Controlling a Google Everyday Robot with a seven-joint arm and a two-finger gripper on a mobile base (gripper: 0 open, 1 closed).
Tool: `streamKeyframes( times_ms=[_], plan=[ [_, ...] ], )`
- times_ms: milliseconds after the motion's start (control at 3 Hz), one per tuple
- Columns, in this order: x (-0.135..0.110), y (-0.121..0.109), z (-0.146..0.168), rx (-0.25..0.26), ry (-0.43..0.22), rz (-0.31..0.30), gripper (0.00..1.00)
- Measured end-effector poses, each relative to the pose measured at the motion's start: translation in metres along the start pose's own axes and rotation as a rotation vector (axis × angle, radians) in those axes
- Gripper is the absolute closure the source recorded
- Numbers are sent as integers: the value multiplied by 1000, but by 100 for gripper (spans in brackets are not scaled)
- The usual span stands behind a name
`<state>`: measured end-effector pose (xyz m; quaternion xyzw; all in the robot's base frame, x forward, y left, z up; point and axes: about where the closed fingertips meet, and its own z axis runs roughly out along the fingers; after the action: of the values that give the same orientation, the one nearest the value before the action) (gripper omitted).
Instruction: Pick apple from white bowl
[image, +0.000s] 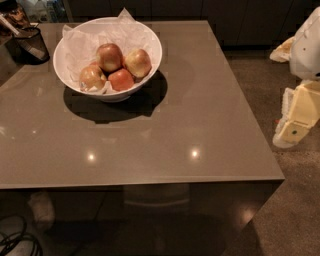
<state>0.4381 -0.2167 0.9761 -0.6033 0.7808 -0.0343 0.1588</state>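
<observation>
Pale yellow-green apple (137, 62) lies in the white bowl (116, 93), well apart from the jaws off the worktop's (200, 105) edge; they are spread wide. Reaching across looks next.

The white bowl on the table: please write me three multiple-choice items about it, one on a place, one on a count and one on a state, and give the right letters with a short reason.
1. Where on the table does the white bowl stand?
A. Far left part
B. Near right corner
C. Exact middle

2. How many apples lie in the bowl?
A. Two
B. Four
C. Six

3. What is the state of the palest apple?
A. Lifted above the bowl
B. Lying in the bowl
C. Lying on the bare table

Answers:
1 A: the bowl sits toward the far left corner, near the dark mesh cup.
2 B: four apples show on the paper lining.
3 B: it rests among the others, while the gripper is beyond the table's right edge, over the floor.
</observation>
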Motion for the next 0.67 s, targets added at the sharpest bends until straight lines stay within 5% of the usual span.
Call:
streamKeyframes(
  times_ms=[667],
  plan=[
    [-16,-13,8,-36,9,-25,0]
  ],
)
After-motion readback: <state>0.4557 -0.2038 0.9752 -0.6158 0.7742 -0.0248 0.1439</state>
